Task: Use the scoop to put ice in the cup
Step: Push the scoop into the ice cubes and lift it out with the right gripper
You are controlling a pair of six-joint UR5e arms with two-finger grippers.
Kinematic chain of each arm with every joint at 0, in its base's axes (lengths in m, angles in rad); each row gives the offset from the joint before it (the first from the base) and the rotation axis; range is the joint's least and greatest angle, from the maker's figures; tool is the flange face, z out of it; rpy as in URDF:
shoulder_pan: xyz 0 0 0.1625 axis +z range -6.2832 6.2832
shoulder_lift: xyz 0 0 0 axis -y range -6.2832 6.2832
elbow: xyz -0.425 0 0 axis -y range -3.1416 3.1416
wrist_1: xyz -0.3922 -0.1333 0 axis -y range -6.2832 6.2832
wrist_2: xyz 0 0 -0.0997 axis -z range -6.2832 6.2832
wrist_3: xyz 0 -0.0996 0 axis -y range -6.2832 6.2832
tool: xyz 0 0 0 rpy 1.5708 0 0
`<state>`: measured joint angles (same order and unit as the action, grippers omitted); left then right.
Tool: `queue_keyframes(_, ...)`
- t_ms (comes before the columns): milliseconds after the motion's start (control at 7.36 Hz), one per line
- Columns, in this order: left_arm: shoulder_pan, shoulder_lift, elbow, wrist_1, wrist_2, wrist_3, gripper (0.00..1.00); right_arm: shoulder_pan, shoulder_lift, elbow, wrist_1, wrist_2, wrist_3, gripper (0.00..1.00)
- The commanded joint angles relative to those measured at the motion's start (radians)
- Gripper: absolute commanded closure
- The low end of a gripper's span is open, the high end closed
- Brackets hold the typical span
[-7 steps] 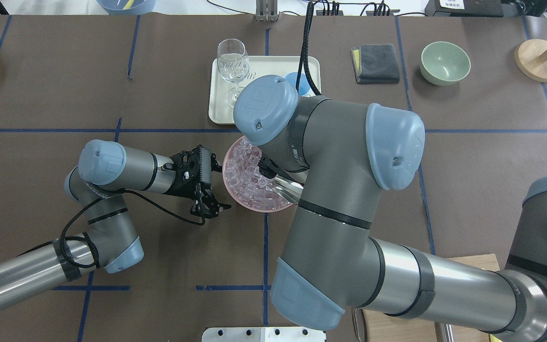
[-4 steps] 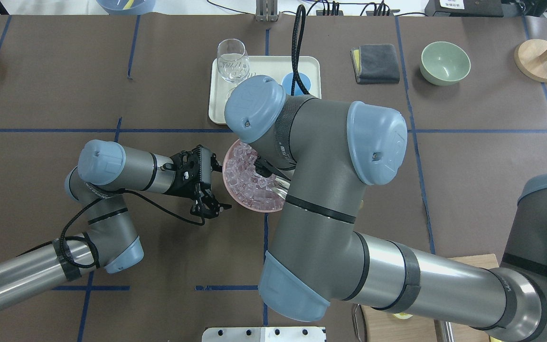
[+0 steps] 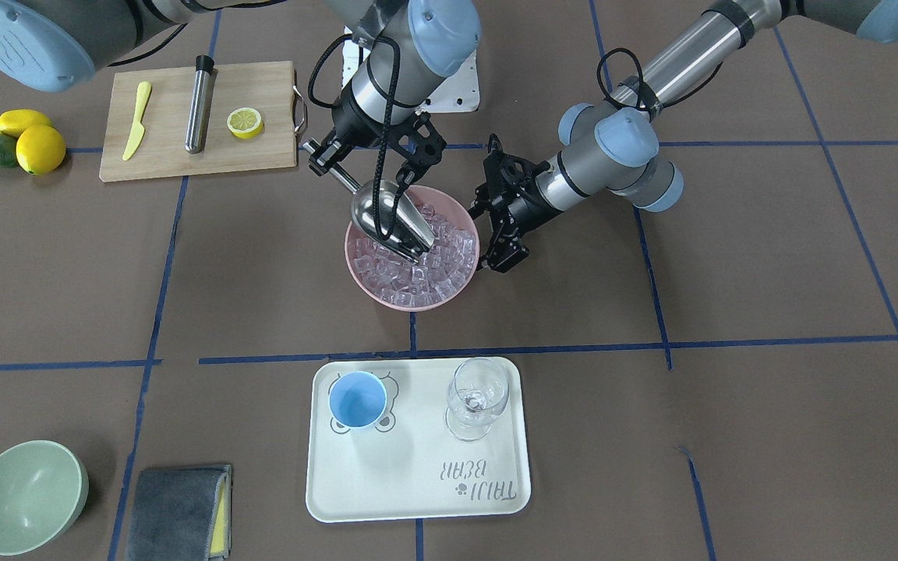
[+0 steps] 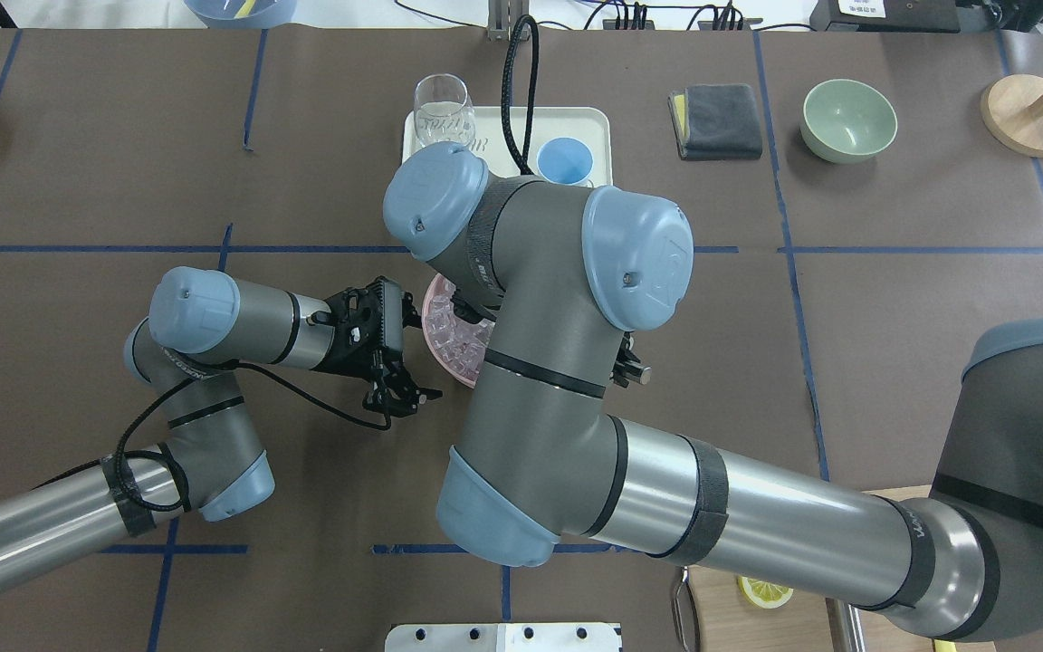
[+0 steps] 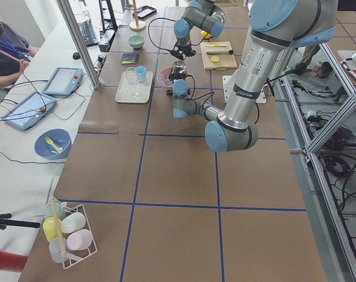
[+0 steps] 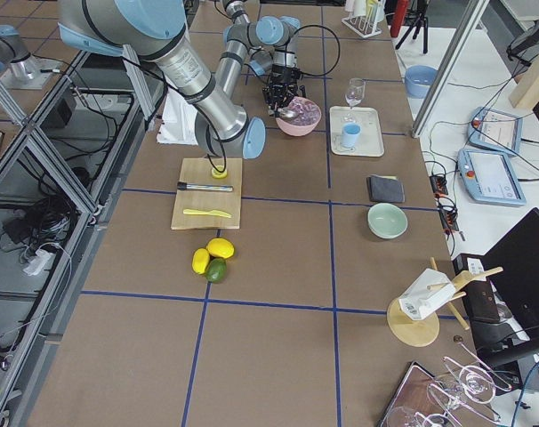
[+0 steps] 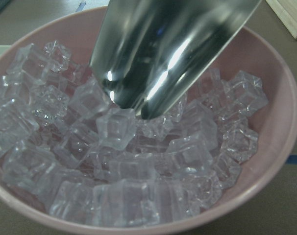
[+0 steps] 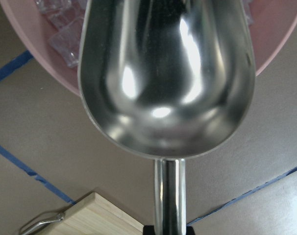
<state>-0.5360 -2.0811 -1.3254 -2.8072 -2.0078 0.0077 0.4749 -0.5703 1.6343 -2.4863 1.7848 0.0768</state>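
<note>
The shiny stainless-steel scoop (image 3: 390, 218) with a deep rounded trough hangs tip-down over the round pink plastic bowl (image 3: 355, 269), its lip touching the heaped ice (image 3: 418, 273), small clear glassy cubes. The right gripper (image 3: 323, 160) pinches the thin straight handle near its far end. The trough looks empty in the right wrist view. The steel is stiff and probably slippery, so a firm hold far up the handle seems wise. The cubes are light, hard and loose and will likely slide or roll off a tilted trough. The left gripper (image 4: 404, 394) hangs just beside the bowl's rim, and its fingers are spread wide. The small light-blue plastic cup (image 3: 357, 399) stands upright and empty on the cream rectangular tray (image 3: 418, 483), well apart from the bowl, beside a clear stemmed glass (image 3: 479, 397). The tray's print seems to read "TAIJI BEAR"; marks on the glass are illegible.
</note>
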Motion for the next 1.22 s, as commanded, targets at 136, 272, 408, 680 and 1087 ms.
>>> queue_keyframes(136, 0.001, -0.001, 0.000, 0.000, 0.001, 0.000, 0.00, -0.004, -0.003, -0.057, 0.095, -0.002, 0.009, 1.00)
queue_keyframes(272, 0.001, -0.001, 0.000, 0.000, 0.001, 0.000, 0.00, -0.006, -0.003, -0.056, 0.095, -0.002, 0.011, 1.00)
queue_keyframes(408, 0.002, -0.001, 0.000, 0.000, 0.001, -0.002, 0.00, -0.009, -0.008, -0.062, 0.104, -0.004, 0.027, 1.00)
queue_keyframes(680, 0.004, -0.002, 0.000, 0.000, 0.001, -0.003, 0.00, -0.009, -0.005, -0.074, 0.133, -0.016, 0.034, 1.00)
queue_keyframes(1087, 0.007, -0.002, 0.000, 0.000, 0.021, -0.003, 0.00, -0.016, -0.011, -0.074, 0.142, -0.019, 0.063, 1.00)
